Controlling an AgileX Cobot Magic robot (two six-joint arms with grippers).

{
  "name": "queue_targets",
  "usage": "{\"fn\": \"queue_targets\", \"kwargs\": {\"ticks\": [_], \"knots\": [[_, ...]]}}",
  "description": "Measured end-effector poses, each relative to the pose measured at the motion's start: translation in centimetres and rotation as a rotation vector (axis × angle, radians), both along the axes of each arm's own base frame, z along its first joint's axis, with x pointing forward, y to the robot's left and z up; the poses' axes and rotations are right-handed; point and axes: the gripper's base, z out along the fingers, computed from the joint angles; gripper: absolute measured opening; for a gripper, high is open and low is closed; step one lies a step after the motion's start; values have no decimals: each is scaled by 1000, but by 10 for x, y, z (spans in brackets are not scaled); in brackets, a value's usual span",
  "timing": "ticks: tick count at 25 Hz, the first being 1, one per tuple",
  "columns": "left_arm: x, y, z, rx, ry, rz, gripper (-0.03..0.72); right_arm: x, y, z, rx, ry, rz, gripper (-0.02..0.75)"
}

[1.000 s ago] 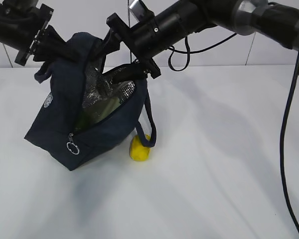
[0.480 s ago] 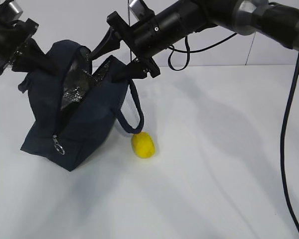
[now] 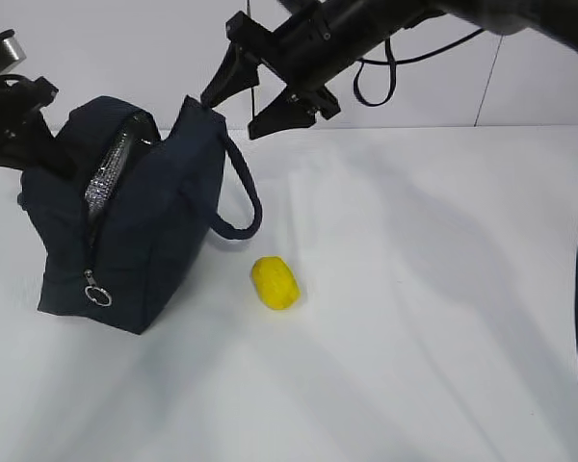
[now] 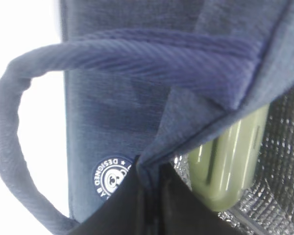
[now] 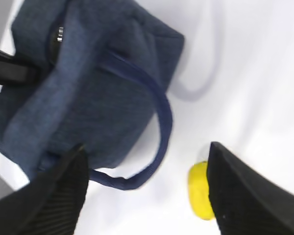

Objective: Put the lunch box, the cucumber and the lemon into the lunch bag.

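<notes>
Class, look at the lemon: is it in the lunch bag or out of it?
Out. The lemon lies on the white table, to the right of the bag and apart from it.

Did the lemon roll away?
No. The lemon sits at the same spot on the white table; only the lunch bag swung left, off it.

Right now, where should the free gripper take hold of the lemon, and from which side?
Probably from above, jaws across the short middle of the lemon. It lies alone on the table, clear of the lunch bag, its long axis pointing roughly toward the camera. The right gripper is open and above it.
</notes>
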Motion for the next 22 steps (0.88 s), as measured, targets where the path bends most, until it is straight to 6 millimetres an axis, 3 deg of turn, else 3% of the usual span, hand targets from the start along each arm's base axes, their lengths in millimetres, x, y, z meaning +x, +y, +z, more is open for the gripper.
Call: {"fn": "queue_targets", "kwargs": {"ticks": [9, 12, 18, 22], "knots": [[3, 20, -16, 23, 49, 50, -15, -16, -13, 34, -279, -146, -51, 559], [3, 28, -16, 22, 50, 69, -15, -24, -9, 26, -352, -135, -32, 559], [2, 31, -16, 21, 53, 75, -15, -42, 9, -14, -456, -41, 45, 559], [2, 31, -16, 20, 54, 77, -15, -47, 12, -25, -533, -21, 39, 559]]}}
